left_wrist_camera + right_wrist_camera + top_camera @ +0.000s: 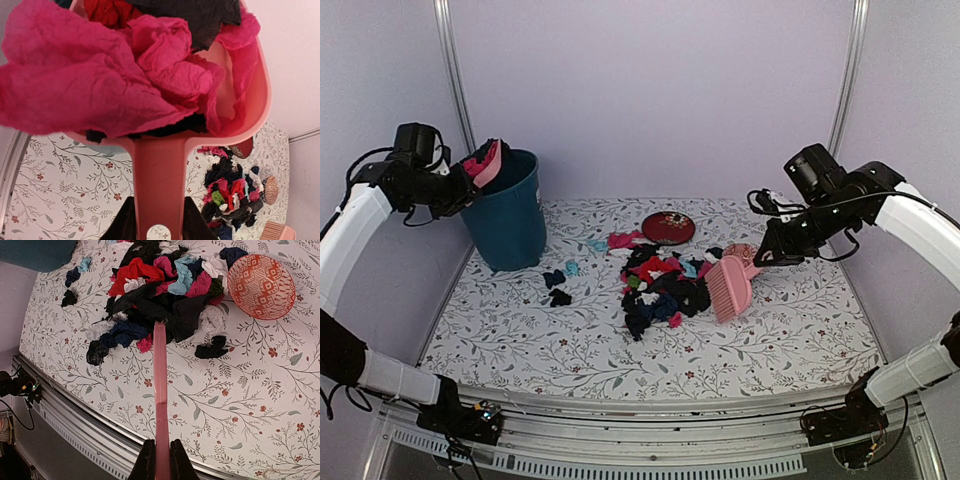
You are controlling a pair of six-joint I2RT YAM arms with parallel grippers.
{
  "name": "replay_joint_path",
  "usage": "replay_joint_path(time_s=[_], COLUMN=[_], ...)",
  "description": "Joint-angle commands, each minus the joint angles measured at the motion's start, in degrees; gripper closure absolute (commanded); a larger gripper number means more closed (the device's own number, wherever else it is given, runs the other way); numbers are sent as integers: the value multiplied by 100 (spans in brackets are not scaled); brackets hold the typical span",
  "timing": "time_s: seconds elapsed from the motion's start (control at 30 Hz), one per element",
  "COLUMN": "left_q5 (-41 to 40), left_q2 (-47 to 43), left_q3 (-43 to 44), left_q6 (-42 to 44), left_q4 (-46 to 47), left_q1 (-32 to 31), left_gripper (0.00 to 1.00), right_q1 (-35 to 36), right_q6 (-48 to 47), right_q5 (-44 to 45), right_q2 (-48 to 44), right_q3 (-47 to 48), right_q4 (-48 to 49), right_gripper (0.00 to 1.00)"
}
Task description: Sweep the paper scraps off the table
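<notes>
A heap of black, pink, red and blue paper scraps (660, 290) lies mid-table (520, 340); it also shows in the right wrist view (155, 295) and the left wrist view (232, 192). A few stray scraps (558, 285) lie left of it. My left gripper (460, 190) is shut on the handle of a pink dustpan (160, 190), held up at the rim of the teal bin (510, 215) and full of pink and black scraps (100, 75). My right gripper (767, 255) is shut on a pink brush (728, 285) at the heap's right edge; the brush shows edge-on in the right wrist view (160, 405).
A round dark-red plate (668, 227) lies at the back of the table. A pink patterned dish (261, 286) sits right of the heap. The table's metal front rail (640, 400) runs along the near edge.
</notes>
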Motion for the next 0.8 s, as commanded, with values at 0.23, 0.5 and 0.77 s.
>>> replay_joint_path(time_s=[0.23,0.5,0.77], left_q5=[2614,3463,4015], left_q2=[251,338,31], left_q3=[-525,-805,-2104], left_q6=[-1708,-2765,-3901], left_q4=[1178,2134,3930], left_q1=[840,960,1251], left_gripper=[80,80,79], right_q1=[-45,-38,-46], right_q6=[193,228,183], right_q5=[-155,-179,-203], right_q2=[-531,-644,-461], right_q3=[-592,-788,-589], right_q4=[383,485,510], right_gripper=[98,98,98])
